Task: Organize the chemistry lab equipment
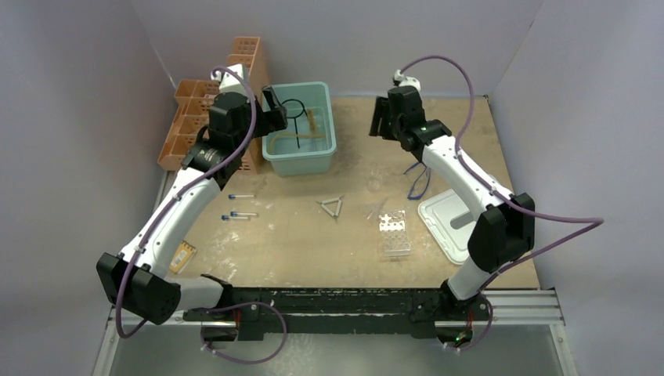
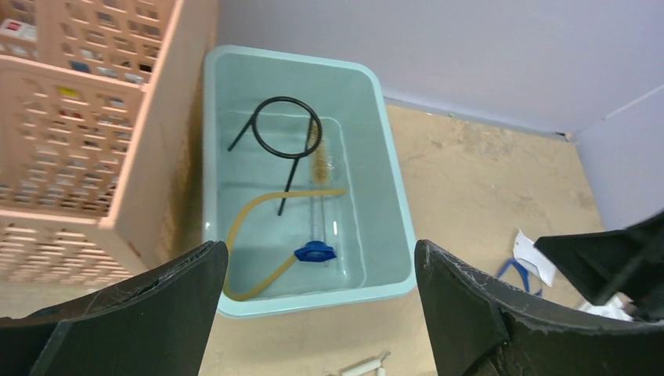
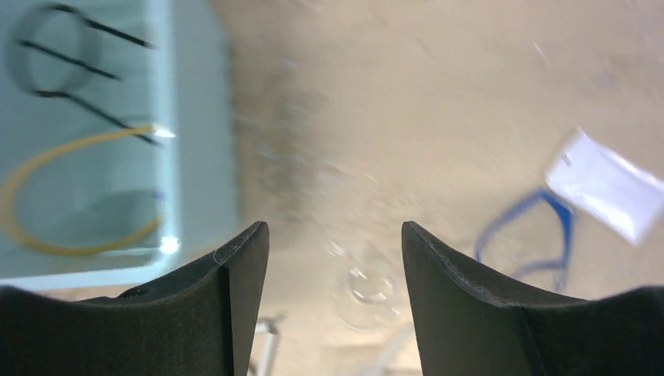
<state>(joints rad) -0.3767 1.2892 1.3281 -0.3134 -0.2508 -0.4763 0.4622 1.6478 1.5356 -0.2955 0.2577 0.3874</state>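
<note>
A teal bin (image 1: 301,164) at the back holds a black wire ring with stem (image 2: 288,135), an amber hose (image 2: 252,213) and a blue-capped clear tube (image 2: 315,251). My left gripper (image 2: 321,249) hangs open above the bin's left side, holding nothing. My right gripper (image 3: 333,229) is open over bare table right of the bin (image 3: 196,141). The right wrist view is blurred. A clear glass piece (image 3: 368,286) lies below the right gripper's jaws. Blue-framed goggles (image 1: 419,178), a wire triangle (image 1: 333,206), a clear tube rack (image 1: 394,233) and three blue-capped tubes (image 1: 243,213) lie on the table.
An orange lattice basket rack (image 1: 211,110) stands against the bin's left side. A white tray (image 1: 442,223) lies beside the right arm. A small orange notepad (image 1: 182,256) sits near the left arm. A white tag (image 3: 607,184) lies by the goggles (image 3: 532,235).
</note>
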